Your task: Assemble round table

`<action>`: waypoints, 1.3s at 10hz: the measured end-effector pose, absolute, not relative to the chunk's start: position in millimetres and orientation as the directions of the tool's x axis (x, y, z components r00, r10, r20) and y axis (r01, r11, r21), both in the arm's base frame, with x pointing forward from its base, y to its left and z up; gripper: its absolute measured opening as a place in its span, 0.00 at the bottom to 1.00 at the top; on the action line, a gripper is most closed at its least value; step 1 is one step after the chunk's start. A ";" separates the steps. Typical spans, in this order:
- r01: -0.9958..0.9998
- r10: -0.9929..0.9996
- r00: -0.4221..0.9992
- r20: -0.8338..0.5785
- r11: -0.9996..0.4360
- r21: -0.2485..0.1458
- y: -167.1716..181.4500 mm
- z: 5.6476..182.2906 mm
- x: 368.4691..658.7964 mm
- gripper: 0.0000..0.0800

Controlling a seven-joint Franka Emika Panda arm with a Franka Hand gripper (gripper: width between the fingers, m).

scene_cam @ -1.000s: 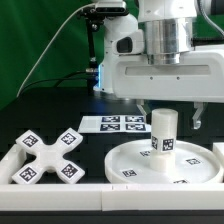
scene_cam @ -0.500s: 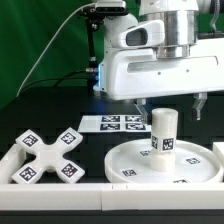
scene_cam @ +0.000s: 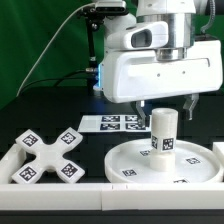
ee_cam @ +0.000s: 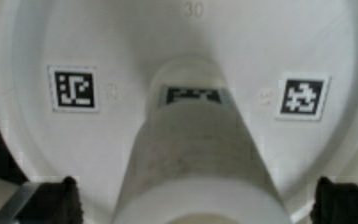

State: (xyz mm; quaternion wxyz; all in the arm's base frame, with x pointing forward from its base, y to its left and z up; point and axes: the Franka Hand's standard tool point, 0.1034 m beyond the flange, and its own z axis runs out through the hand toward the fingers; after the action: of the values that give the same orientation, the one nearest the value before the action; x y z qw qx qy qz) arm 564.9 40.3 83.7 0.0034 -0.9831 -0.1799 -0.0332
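The large round disc (scene_cam: 140, 160) lies flat on the table at the exterior view's right. The short thick post (scene_cam: 162, 132) stands upright on its middle. The X-shaped cross base (scene_cam: 48, 155) lies apart at the exterior view's left. My gripper (scene_cam: 165, 103) hangs just above the post's top, open and empty. In the wrist view the post (ee_cam: 194, 140) rises toward the camera from the disc (ee_cam: 51, 40). My gripper (ee_cam: 195, 205) has one dark fingertip (ee_cam: 51, 200) on each side of the post, both apart from it.
The marker board (scene_cam: 113, 123) lies behind the disc. White border rails run along the front (scene_cam: 150, 205) and the exterior view's left corner (scene_cam: 12, 160). A black cable and a stand are at the back.
My gripper has turned, staying at the same height over the post. The post stays standing on the disc. The other parts have not moved.
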 end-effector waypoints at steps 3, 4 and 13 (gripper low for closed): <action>0.237 0.236 0.969 0.068 -0.972 -0.003 40.2 83.4 565.0 0.50; 0.171 0.170 0.983 0.068 -0.985 -0.007 40.1 83.3 564.9 0.50; -0.866 -0.874 0.486 0.030 -0.486 -0.119 37.8 80.9 560.9 0.51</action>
State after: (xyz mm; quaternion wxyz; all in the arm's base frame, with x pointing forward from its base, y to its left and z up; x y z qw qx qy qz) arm 560.9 37.8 80.9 0.0439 -0.8608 0.5052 -0.0430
